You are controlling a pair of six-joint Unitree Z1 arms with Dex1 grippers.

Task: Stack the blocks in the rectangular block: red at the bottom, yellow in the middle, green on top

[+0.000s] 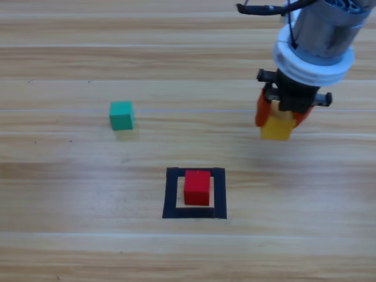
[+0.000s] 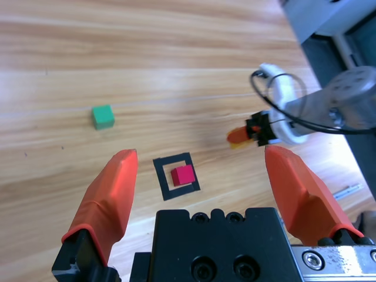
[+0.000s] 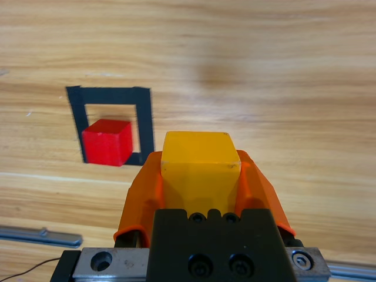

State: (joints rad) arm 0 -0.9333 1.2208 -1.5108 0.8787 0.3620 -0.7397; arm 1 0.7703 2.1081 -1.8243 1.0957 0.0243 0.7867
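The red cube [image 1: 197, 187] sits inside the black tape square [image 1: 171, 194] near the table's front middle; the right wrist view shows the red cube [image 3: 106, 141] within the tape square [image 3: 144, 111] too. My right gripper [image 1: 277, 117] hangs above the table, to the right of and behind the square, shut on the yellow cube [image 1: 277, 126], which fills the jaws in the right wrist view [image 3: 200, 166]. The green cube [image 1: 121, 115] rests alone on the wood at the left. My left gripper [image 2: 200, 188] is out of the high view, held high with its jaws open and nothing between them.
Bare wooden planks surround the tape square on all sides. In the left wrist view the right arm [image 2: 305, 106] shows at the far right, with the green cube [image 2: 103, 116] at the left and the red cube [image 2: 183, 174] in the square.
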